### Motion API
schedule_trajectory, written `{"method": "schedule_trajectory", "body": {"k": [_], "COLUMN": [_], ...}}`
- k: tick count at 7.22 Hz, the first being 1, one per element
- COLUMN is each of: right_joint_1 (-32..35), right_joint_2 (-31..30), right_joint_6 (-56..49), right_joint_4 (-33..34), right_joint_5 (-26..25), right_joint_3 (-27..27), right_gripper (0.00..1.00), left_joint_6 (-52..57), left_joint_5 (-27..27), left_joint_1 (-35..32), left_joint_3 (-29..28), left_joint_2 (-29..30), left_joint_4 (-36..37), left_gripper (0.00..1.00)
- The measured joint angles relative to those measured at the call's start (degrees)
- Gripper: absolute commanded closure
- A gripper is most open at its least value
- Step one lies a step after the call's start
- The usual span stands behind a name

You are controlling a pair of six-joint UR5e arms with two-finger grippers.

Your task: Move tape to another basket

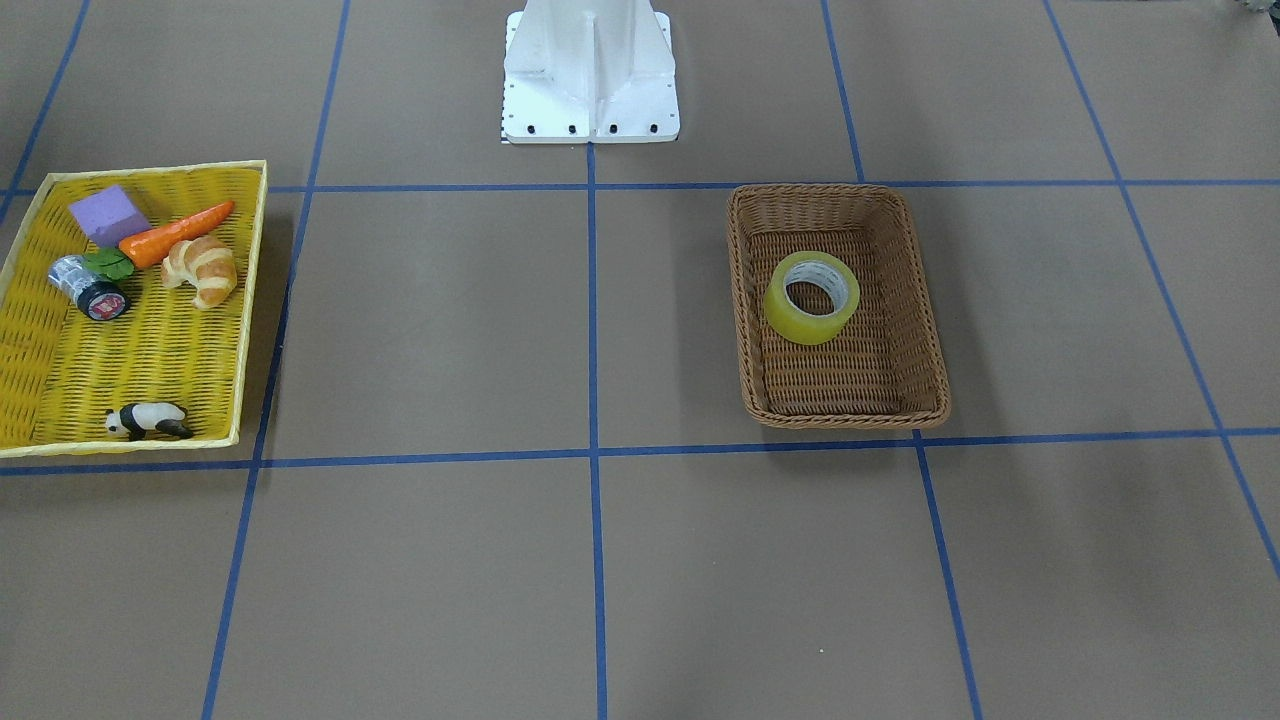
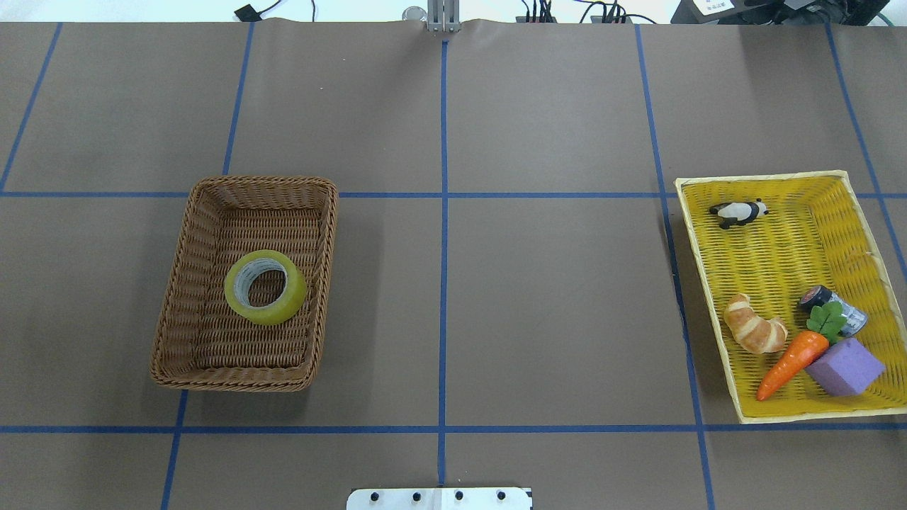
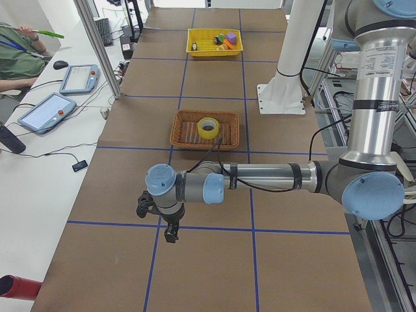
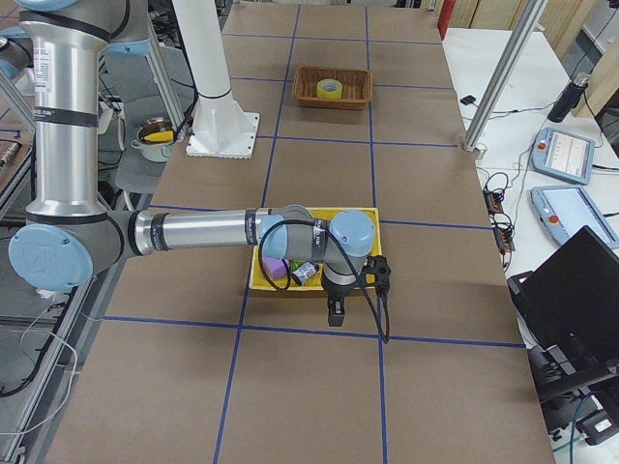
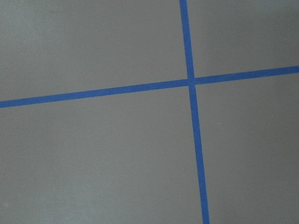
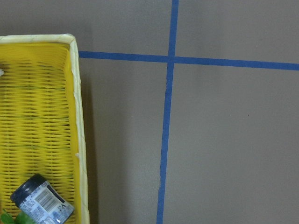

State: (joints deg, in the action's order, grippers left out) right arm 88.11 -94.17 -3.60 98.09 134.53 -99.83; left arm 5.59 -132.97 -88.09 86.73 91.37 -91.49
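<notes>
The tape [image 2: 297,292] looks stiff, light and slick; I'd pinch its wall through the core. I cannot tell whether my left tool [image 3: 170,234] or right tool [image 4: 335,314] is spread.

The counter [image 2: 553,304] is dull brown, crossed by a grid of blue lines. The basket [image 2: 177,312] is brown wicker weave with a braided rim. The tape [image 1: 795,325] is translucent yellow-green with a grey-white core. The tray [image 2: 779,255] is bright yellow weave, paler at the rim. The carrot [image 2: 790,365] is orange with green leaves, the block [image 2: 843,367] purple, the croissant [image 2: 755,331] golden-brown, the panda [image 2: 737,212] black and white. The can [image 1: 88,287] is silver; its black end seems marked red.
</notes>
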Motion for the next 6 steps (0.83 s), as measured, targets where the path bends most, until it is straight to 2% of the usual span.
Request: {"method": "schedule_trajectory", "body": {"k": [6], "right_joint_1": [0.05], "right_joint_2": [0.38], "right_joint_6": [0.01], "right_joint_4": [-0.23], "right_joint_5": [0.12], "right_joint_3": [-0.47], "right_gripper": [0.00], "left_joint_6": [0.12], "left_joint_5": [-0.07], "left_joint_1": [-0.12], "left_joint_3": [-0.07], "left_joint_2": [-0.29], "left_joint_4": [-0.01], "left_gripper": [0.02]}}
